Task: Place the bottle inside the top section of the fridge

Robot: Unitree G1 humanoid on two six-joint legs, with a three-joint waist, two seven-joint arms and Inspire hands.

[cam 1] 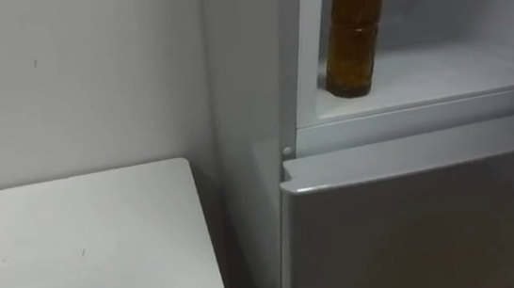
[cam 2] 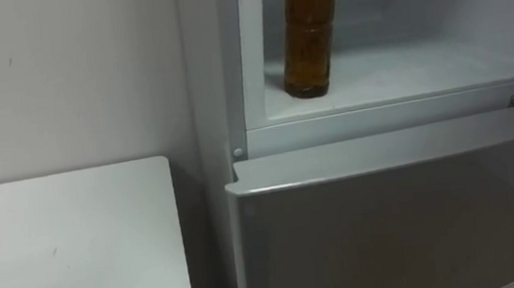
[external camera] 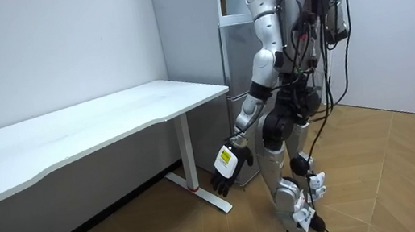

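Observation:
A tall amber-brown bottle [cam 1: 355,30] stands upright on the white shelf [cam 1: 458,73] of the fridge's open upper compartment, near its front left corner; its top is cut off by the view's edge. No hand touches it. In the room view I stand facing the fridge [external camera: 236,55]. My left hand [external camera: 227,166] hangs beside my thigh with relaxed fingers, holding nothing.
The fridge's lower door [cam 1: 417,233] is closed. A white table [cam 1: 79,256] stands to my left against the wall, its corner close to the fridge's side. Wooden floor [external camera: 411,177] lies behind me.

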